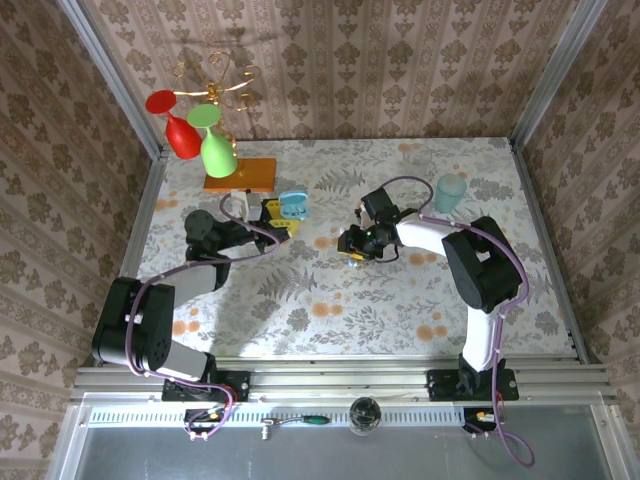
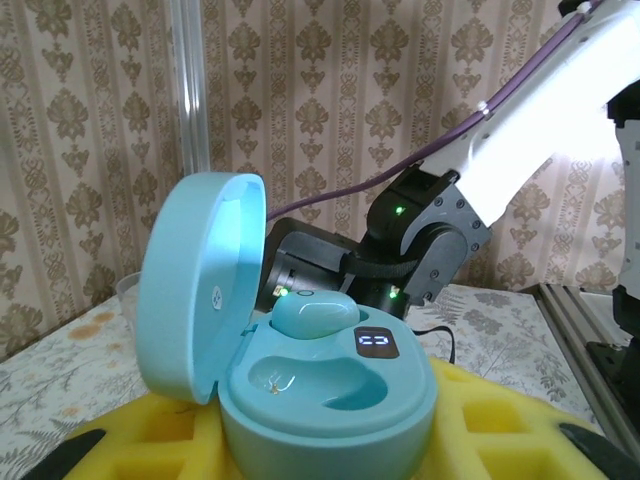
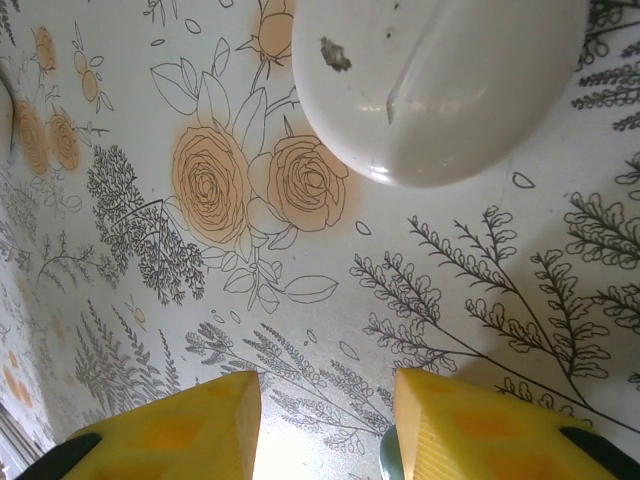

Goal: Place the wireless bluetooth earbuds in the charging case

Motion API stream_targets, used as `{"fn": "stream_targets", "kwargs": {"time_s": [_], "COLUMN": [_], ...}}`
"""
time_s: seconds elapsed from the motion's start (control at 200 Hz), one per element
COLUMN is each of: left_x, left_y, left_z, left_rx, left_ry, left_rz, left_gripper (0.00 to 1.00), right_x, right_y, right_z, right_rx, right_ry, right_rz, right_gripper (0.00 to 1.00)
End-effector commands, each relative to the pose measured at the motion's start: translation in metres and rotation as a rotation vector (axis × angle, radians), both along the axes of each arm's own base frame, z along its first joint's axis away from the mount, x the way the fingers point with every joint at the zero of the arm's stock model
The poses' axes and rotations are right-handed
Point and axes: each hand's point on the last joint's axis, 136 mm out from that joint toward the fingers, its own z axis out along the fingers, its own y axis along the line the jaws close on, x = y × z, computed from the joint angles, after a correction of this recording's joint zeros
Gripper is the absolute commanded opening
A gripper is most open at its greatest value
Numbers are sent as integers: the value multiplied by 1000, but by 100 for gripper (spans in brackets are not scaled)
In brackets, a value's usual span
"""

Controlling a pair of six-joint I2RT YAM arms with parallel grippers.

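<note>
The light-blue charging case [image 2: 330, 420] stands upright with its lid [image 2: 195, 280] swung open, and my left gripper [image 2: 325, 445] is shut on it between yellow foam fingers [image 2: 520, 430]. One light-blue earbud [image 2: 310, 315] sits in the far slot; the near slot [image 2: 335, 380] is empty and the small display [image 2: 377, 341] is lit. From above, the case [image 1: 293, 205] sits at the left gripper [image 1: 281, 217]. My right gripper [image 1: 353, 243] hangs low over the tablecloth, open [image 3: 325, 420], with nothing between its fingers. A small grey-teal rounded bit [image 3: 386, 460] shows at the right finger's inner edge; I cannot tell what it is.
A white rounded pebble-like item [image 3: 440, 80] lies just ahead of the right gripper. A teal cup [image 1: 450, 192] and a clear cup [image 1: 418, 156] stand at the back right. A rack with a red glass [image 1: 178, 128] and a green glass [image 1: 214, 140] stands on an orange base [image 1: 240, 176] at the back left.
</note>
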Motion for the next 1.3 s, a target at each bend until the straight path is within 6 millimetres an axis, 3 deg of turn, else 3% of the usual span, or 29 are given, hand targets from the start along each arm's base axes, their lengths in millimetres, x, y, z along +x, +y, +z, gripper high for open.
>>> {"fn": "stream_targets", "kwargs": {"time_s": [0.0, 0.08, 0.245, 0.38, 0.565, 0.825, 1.295], "left_x": [2, 9, 23, 32, 38, 41, 43], "left_y": [12, 21, 38, 50, 62, 73, 80], "left_z": [7, 4, 1, 4, 12, 14, 20], "left_rx": [-13, -14, -14, -17, -31, -37, -39], "left_ry": [-34, -26, -29, -31, -24, -27, -36], "left_rz": [44, 84, 163, 204, 240, 280, 293], "left_gripper": [27, 27, 28, 28, 27, 27, 27], "right_x": [-2, -5, -14, -22, -27, -26, -22], "right_y": [-8, -19, -51, -59, -48, -29, -6], "right_z": [8, 16, 24, 28, 31, 22, 2], "right_rx": [-62, -155, -514, -766, -959, -1084, -1123], "right_ry": [-12, -51, -138, -189, -247, -279, -275], "right_rz": [30, 44, 76, 120, 180, 261, 328], "right_gripper": [42, 42, 42, 42, 41, 41, 35]}}
